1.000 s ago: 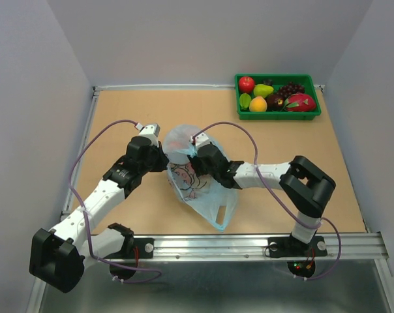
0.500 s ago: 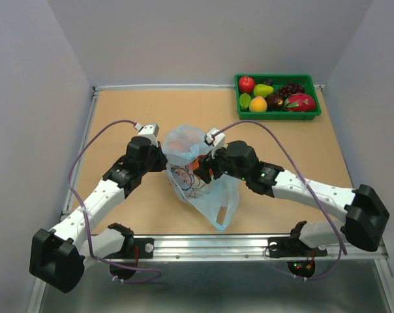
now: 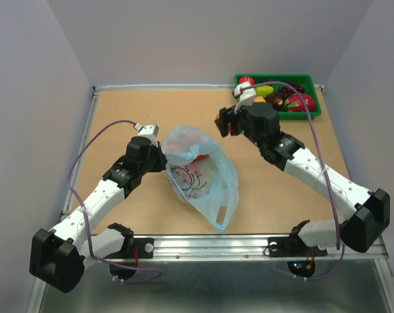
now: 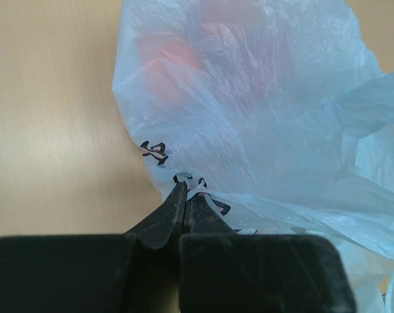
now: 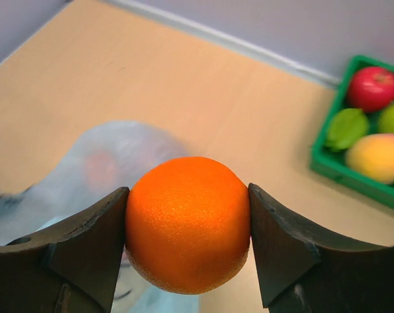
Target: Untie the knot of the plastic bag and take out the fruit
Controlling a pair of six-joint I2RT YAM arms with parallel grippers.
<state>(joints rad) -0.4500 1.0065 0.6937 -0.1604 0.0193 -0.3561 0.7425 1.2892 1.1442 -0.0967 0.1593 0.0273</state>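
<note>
The light blue plastic bag (image 3: pixel 203 176) with its pink-red print lies mid-table, its mouth slack; no tied knot shows. A reddish fruit (image 3: pixel 192 141) shows through the plastic and also in the left wrist view (image 4: pixel 167 59). My left gripper (image 3: pixel 164 158) is shut on the bag's left edge (image 4: pixel 197 195), fingertips pinching thin plastic. My right gripper (image 3: pixel 222 122) is off the bag, up and to its right, shut on an orange (image 5: pixel 187 225) held above the bare table. The bag is blurred below it (image 5: pixel 112 169).
A green tray (image 3: pixel 314 114) at the back right holds several fruits, among them a red apple (image 5: pixel 373 88), a green fruit and a peach; its near rim (image 5: pixel 327 166) shows in the right wrist view. The right arm partly covers it. White walls ring the table.
My right gripper came out of the bag holding the orange and swung up and right toward the tray. The bag slumped open. My left gripper kept its pinch and stayed put.
</note>
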